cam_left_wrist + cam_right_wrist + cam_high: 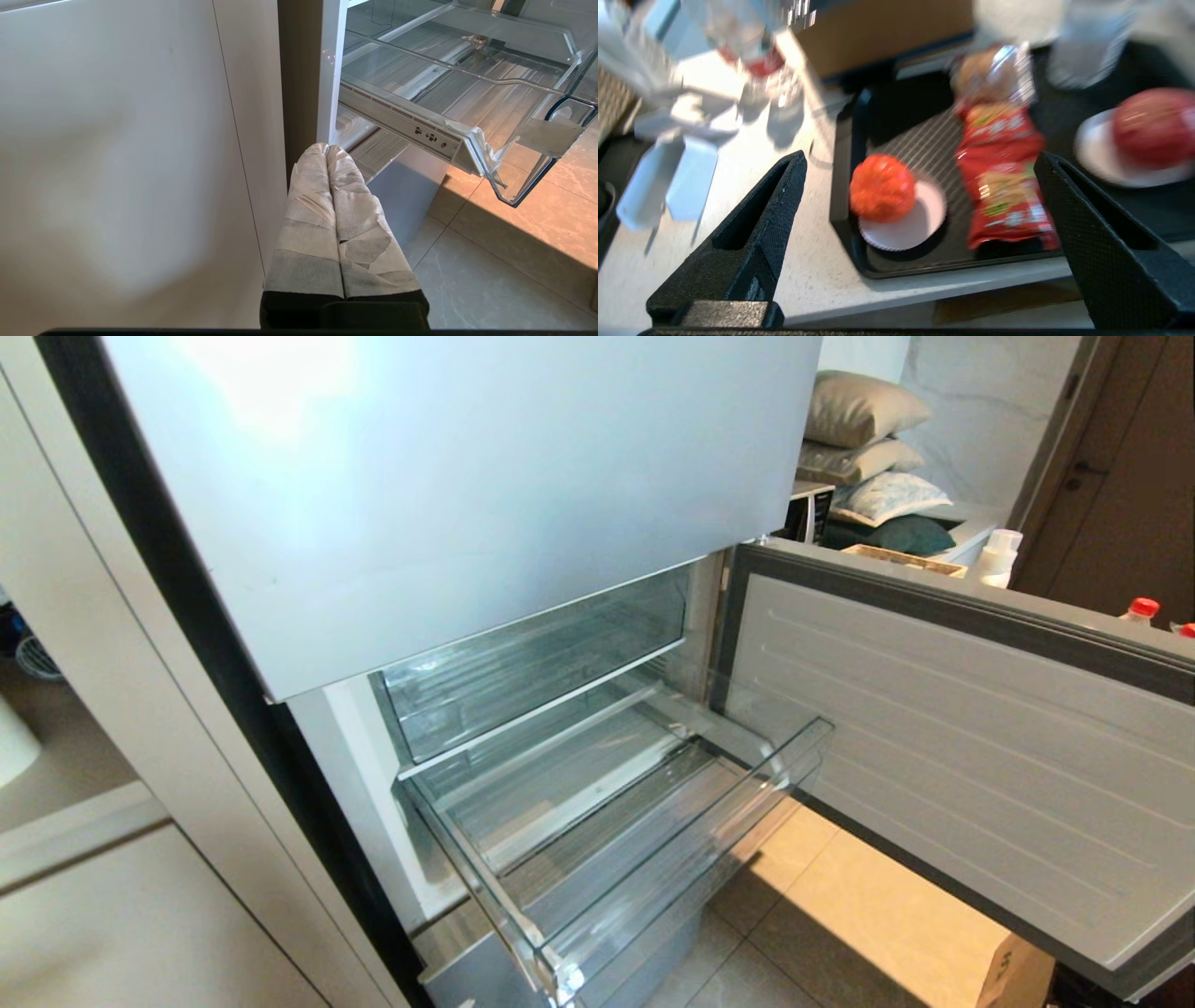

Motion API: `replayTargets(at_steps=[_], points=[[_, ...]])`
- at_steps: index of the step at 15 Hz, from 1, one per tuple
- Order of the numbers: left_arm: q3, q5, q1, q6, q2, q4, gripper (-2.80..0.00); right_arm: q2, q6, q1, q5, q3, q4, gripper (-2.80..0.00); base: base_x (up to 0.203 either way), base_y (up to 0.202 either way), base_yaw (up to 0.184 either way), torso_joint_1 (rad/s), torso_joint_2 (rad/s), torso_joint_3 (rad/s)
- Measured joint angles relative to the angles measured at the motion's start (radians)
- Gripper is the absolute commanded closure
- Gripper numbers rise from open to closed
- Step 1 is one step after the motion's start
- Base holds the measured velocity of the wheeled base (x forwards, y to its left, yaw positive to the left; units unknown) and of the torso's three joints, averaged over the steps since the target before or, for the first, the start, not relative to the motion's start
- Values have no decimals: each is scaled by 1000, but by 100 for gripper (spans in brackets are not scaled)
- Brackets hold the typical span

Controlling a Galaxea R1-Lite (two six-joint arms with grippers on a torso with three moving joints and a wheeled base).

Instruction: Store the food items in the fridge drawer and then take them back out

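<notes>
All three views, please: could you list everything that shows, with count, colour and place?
tomatoes: two, red-orange, each on a white paper liner, on the tray; second
tray: one, black, on the pale counter
snack pack: one, red, lying on the tray between the tomatoes
drawer: one, clear, pulled out, nothing in it
upper drawer: one, clear, pushed in
fridge door: one, white inside, swung open
pillows: several, beige and green, stacked behind the door
left gripper: wrapped white, jaws together, beside the fridge
right gripper: black, jaws wide apart, above the tray
</notes>
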Motion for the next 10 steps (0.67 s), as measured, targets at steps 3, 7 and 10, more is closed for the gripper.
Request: replayTargets(at_steps=[3, 7, 10], points=[[0, 0, 1, 0, 0, 0, 0, -221, 1, -37, -54, 14, 52, -280, 0, 0, 0, 0, 0, 0], [0, 0, 0, 0, 0, 0, 0, -560, 3, 0, -147, 31, 71, 0, 0, 0, 0, 0, 0, 0], [0, 0, 0, 0, 0, 0, 0, -742, -45, 211, -251, 65, 78, 0, 0, 0, 0, 0, 0, 0]])
